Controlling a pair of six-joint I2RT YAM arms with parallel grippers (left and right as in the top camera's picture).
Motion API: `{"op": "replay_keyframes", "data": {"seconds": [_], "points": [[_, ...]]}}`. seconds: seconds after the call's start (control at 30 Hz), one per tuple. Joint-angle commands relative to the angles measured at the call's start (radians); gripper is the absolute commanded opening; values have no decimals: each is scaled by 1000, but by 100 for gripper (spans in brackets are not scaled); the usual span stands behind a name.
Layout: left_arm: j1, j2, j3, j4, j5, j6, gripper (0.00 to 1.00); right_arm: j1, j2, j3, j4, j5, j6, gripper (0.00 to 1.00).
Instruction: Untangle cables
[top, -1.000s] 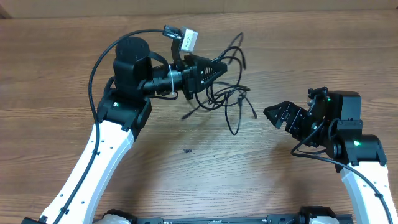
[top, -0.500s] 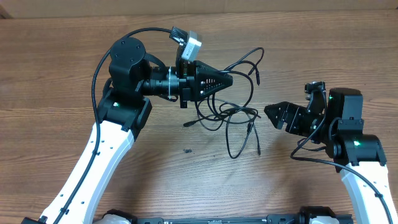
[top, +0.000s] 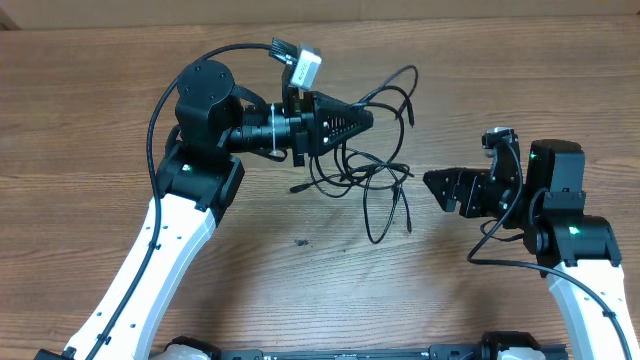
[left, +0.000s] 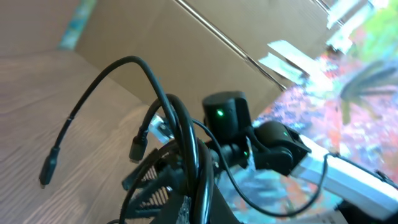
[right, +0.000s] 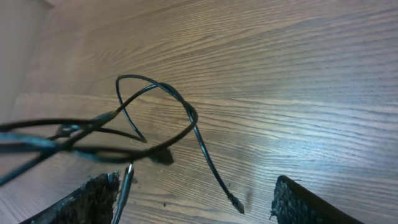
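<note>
Cables (top: 372, 172) form one loose black tangle at mid-table, between the two arms, over the wooden table (top: 100, 90). The left arm comes in from the lower left, forearm level and pointing right. The left gripper (top: 366, 118) sits at the tangle's upper edge, jaws closed on several strands. The left wrist view confirms this: the cables (left: 186, 143) bunch together at the left gripper (left: 180, 208), and two small plug ends (left: 50, 169) hang free in the air — a detail the overhead also shows. The right arm enters from the lower right. The right gripper (top: 432, 185) points left, just short of the tangle, touching nothing. In the right wrist view its fingers (right: 305, 202) stand wide apart and hold nothing — a raised loop of the cables (right: 186, 115) lies ahead, one end hanging above the wood.
</note>
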Motion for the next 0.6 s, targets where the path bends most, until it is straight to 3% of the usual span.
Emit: {"op": "replay_keyframes", "data": {"seconds": [0.0, 0.13, 0.2, 0.47, 0.57], "points": [[4, -15, 17, 11, -64, -15, 4, -6, 0, 5, 7, -30, -63, 80], [4, -15, 17, 11, -61, 33, 4, -5, 0, 5, 7, -49, -84, 80], [3, -15, 17, 11, -11, 141, 4, -6, 0, 5, 11, -80, -89, 80], [3, -15, 17, 11, 371, 518, 4, -6, 0, 5, 14, -82, 27, 81], [3, -15, 17, 9, 429, 573, 4, -6, 0, 5, 23, -83, 7, 81]]}}
